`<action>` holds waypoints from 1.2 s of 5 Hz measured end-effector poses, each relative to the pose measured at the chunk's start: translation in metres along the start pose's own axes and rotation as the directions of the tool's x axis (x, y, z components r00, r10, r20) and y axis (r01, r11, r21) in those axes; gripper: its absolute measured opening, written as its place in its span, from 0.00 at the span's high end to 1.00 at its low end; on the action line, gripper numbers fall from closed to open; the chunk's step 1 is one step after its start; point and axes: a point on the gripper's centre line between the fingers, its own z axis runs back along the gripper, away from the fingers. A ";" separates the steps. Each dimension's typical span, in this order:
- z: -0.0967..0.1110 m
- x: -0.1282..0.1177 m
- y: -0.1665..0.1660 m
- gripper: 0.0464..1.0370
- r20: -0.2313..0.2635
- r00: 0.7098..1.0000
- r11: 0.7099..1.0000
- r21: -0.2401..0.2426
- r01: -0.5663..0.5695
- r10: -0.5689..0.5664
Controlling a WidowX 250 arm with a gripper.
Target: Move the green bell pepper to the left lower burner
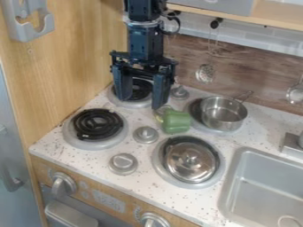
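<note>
My gripper [141, 103] hangs above the back left part of the stove, its fingers apart with nothing held between them. The green bell pepper [176, 121] lies on the white speckled counter in the middle of the stove, just below and to the right of the gripper's right finger; whether they touch I cannot tell. At the left front is the left lower burner [96, 124], a black coil in a grey ring with nothing on it.
A metal pot [223, 113] sits on the back right burner. A shiny lid [190, 162] covers much of the front right burner. Grey knobs [145, 135] stand between the burners. The sink [266, 186] is at the right, a wooden wall [77, 57] at the left.
</note>
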 end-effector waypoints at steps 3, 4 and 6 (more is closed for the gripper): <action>-0.034 0.046 0.009 0.04 -0.028 0.999 0.999 -0.008 0.046 -0.046; -0.040 0.077 0.021 0.04 0.067 0.988 0.989 0.064 0.132 -0.136; -0.058 0.136 0.035 0.04 0.072 0.933 0.929 0.154 0.338 -0.352</action>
